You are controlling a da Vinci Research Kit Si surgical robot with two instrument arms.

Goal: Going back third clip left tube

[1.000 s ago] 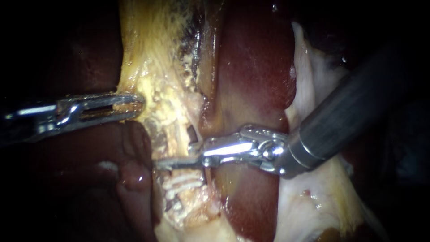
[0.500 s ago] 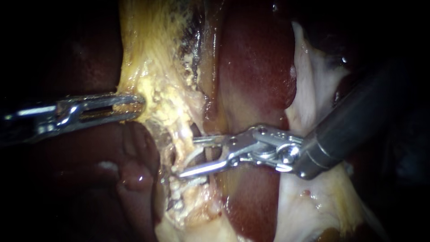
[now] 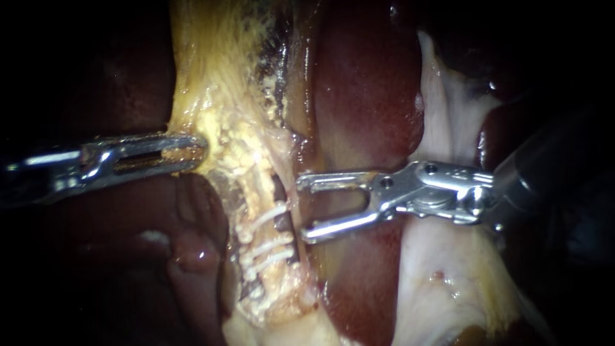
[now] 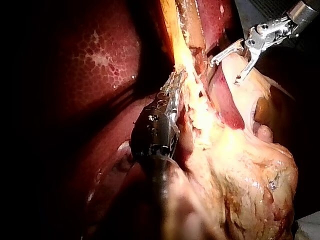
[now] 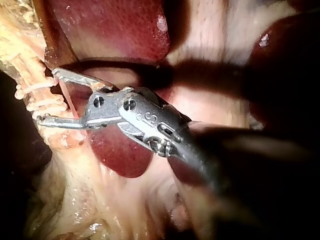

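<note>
R instrument (image 3: 301,209) pulls back right, jaws wide open, empty, tips just clear of tube (image 3: 256,192); 3 clips (image 3: 269,243) on it. L instrument (image 3: 200,148) jaws clamp tissue (image 3: 205,83) beside tube.

A narrow gap separates the right instrument's open end effector (image 3: 301,208) from the clips (image 3: 269,243) on the tube (image 3: 256,192). The dark liver (image 3: 365,96) lies close behind it. Across the tube, the left instrument (image 3: 198,150) stays out of the way, clamped on yellow tissue (image 3: 211,96).
</note>
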